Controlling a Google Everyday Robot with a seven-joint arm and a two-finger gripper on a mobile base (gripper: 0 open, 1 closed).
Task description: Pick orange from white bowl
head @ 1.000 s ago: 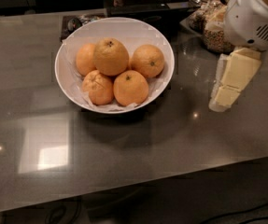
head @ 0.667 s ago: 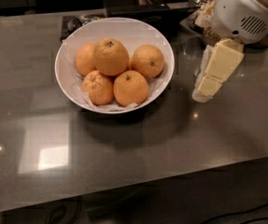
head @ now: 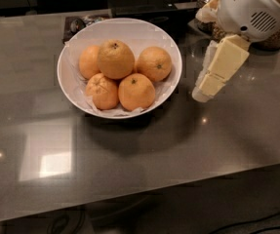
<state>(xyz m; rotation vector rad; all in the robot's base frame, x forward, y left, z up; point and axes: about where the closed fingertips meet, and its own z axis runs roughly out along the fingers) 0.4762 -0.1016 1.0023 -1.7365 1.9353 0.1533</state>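
The white bowl (head: 130, 23) stands on the grey table, left of centre, lined with crinkled white paper. The orange (head: 115, 59), the largest and palest with bumpy skin and a dark stem dot, rests on top of several smaller, deeper-orange ones (head: 136, 91). My gripper (head: 201, 92) hangs from the white arm at the upper right. It points down and to the left, just outside the bowl's right rim and above the table. It holds nothing.
A dark tray with small items (head: 83, 23) lies behind the bowl. A bag of snacks (head: 276, 35) sits at the back right behind the arm. The table's front edge (head: 154, 194) runs across the bottom.
My gripper has moved left toward the bowl's right rim. The bowl and the oranges have not moved.
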